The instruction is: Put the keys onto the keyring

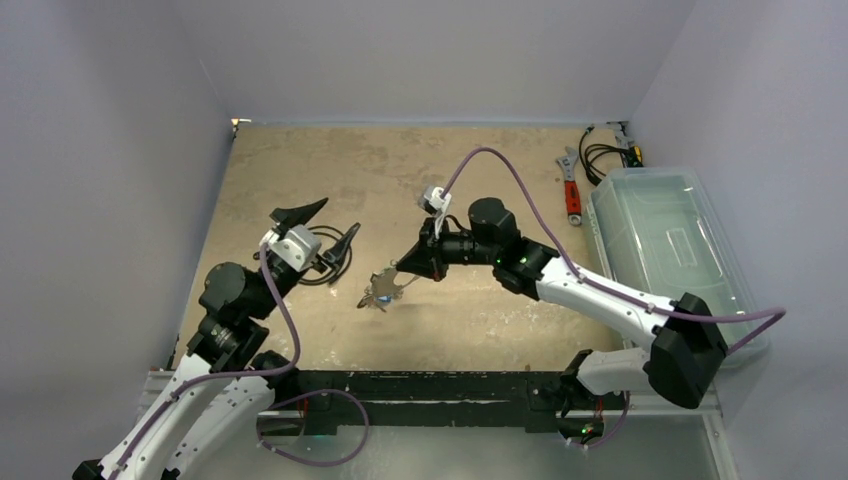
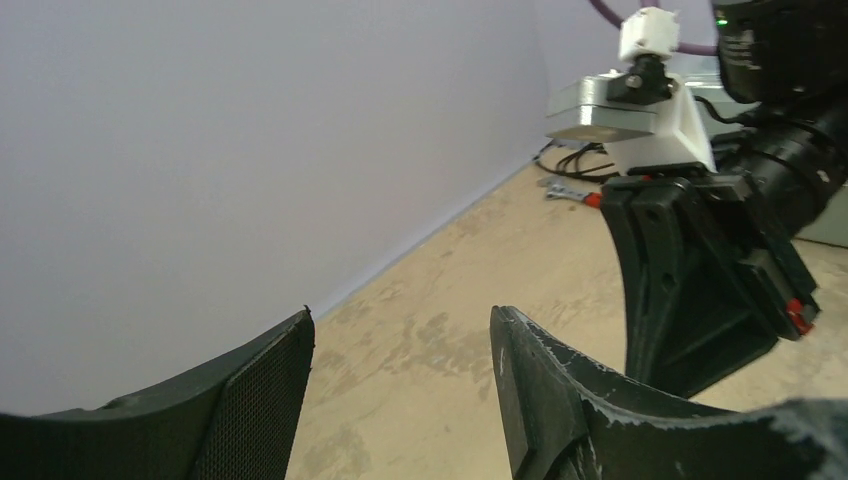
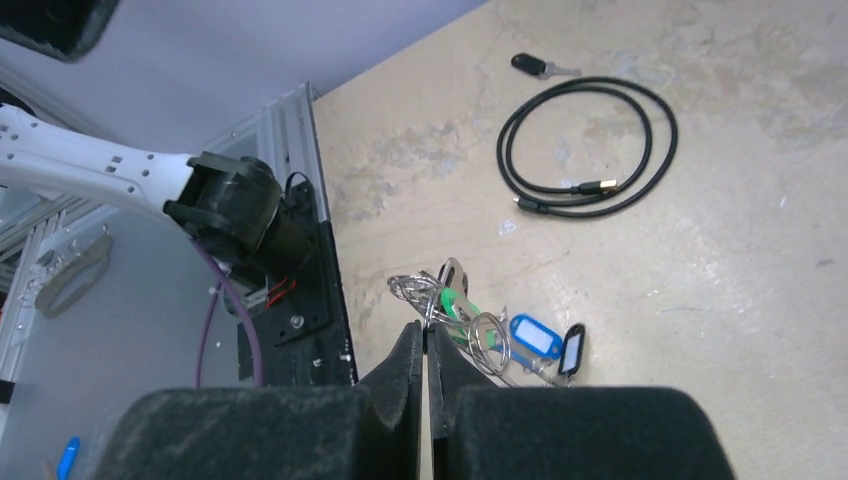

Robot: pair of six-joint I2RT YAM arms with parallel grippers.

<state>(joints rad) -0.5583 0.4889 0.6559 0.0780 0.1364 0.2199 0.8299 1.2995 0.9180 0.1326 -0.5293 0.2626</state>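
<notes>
keyring [image 3: 412, 290] – pinched at its rim by the clenched right gripper [image 3: 425, 335], over mid-table [image 1: 450, 160] | keys [image 3: 535, 337] – green, blue, black tags bunched against it | black key [image 3: 530, 66] – apart, beside cable [image 3: 590, 145] | left gripper [image 2: 400, 318] – released, empty | step – hold ring steady; left comes to it

Two grippers, left gripper [image 2: 400, 315] and right gripper [image 3: 425, 335]; one keyring [image 3: 412, 290]; three tags: green tag [image 3: 458, 303], blue tag [image 3: 533, 338], black tag [image 3: 573, 352]; one lone black-headed key [image 3: 530, 65]; two black cables: near cable [image 3: 502, 150], far cable [image 1: 600, 158]; one wrench [image 1: 572, 195]; one clear bin [image 1: 650, 230].
</notes>
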